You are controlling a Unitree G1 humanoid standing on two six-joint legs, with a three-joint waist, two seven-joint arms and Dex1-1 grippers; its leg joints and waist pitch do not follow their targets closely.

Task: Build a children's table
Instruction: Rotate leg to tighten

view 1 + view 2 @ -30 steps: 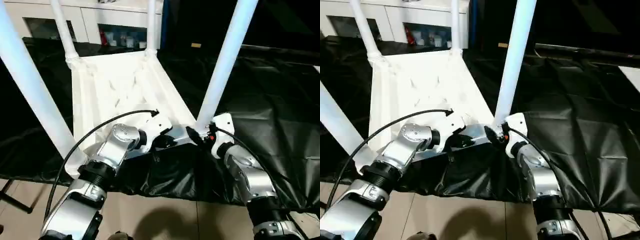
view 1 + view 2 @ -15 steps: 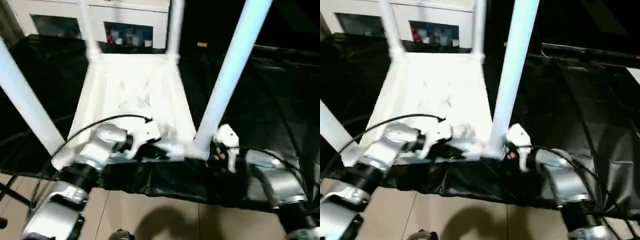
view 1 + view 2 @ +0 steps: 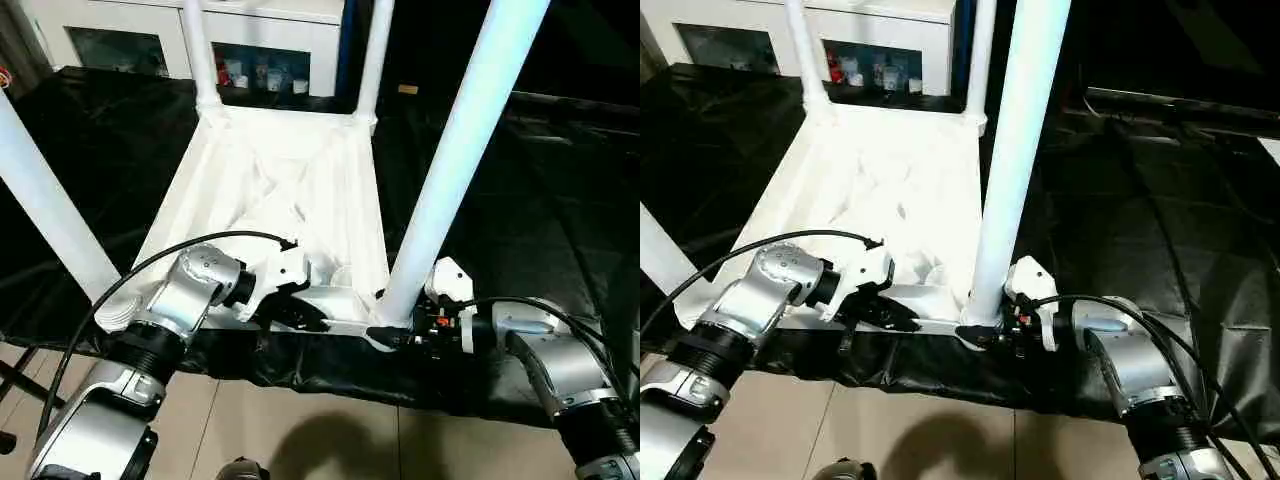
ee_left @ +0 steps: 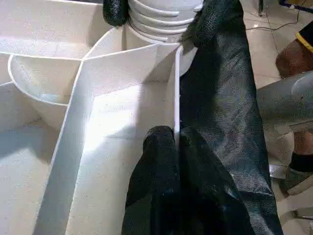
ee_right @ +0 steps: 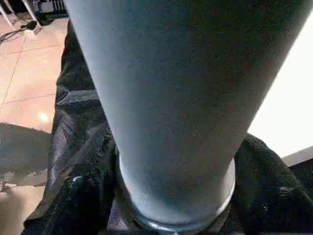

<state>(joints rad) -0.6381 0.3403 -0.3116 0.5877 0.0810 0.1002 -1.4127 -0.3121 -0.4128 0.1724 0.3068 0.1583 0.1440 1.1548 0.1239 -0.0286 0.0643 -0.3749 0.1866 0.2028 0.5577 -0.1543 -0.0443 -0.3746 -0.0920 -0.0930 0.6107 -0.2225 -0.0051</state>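
Observation:
The children's table lies upside down, its ribbed white top [image 3: 280, 170] on a black cloth with all four white legs standing in the corner sockets. My left gripper [image 3: 300, 318] is shut on the thin near rim wall [image 4: 175, 88] of the top, pinching it between its black fingers [image 4: 156, 161]. My right gripper [image 3: 395, 335] reaches in from the right around the base of the near right leg [image 3: 450, 160]. Its fingers [image 5: 83, 200] press against both sides of that leg [image 5: 181, 98] just above the socket.
The black cloth [image 3: 540, 200] covers the work surface and hangs over its near edge. Beige floor tiles [image 3: 320, 440] lie below. A white cabinet [image 3: 260, 30] stands behind. The near left leg [image 3: 45, 210] rises beside my left forearm, with the far legs [image 3: 200, 55] beyond.
The table has turned on the cloth. My right forearm has moved out to the right, and its fingers have narrowed onto the leg's base. The left gripper keeps its hold on the rim.

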